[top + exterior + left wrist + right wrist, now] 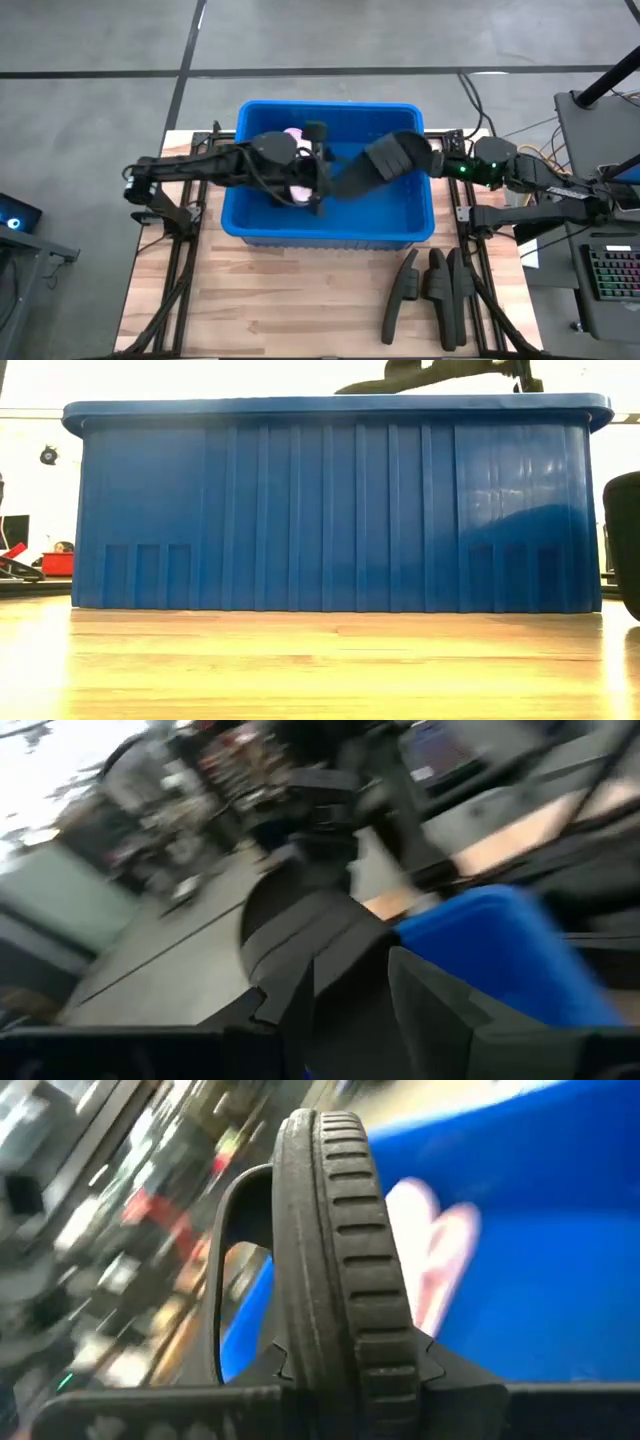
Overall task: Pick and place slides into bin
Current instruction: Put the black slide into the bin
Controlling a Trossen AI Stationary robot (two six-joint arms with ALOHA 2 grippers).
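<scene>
Pinching black slide (340,1270) between right fingers (455,1380)

Both arms and a black slide (375,168) crowding the bin (400,222) mouth

A pale wooden table (280,300) carried everything. The blue bin (330,232) stood directly on it, toward the far side and roughly central between the arm mounts. Three black slides (432,290) lay on the boards near the front right corner, side by side and close together, their far ends close up to the bin's front wall.
</scene>
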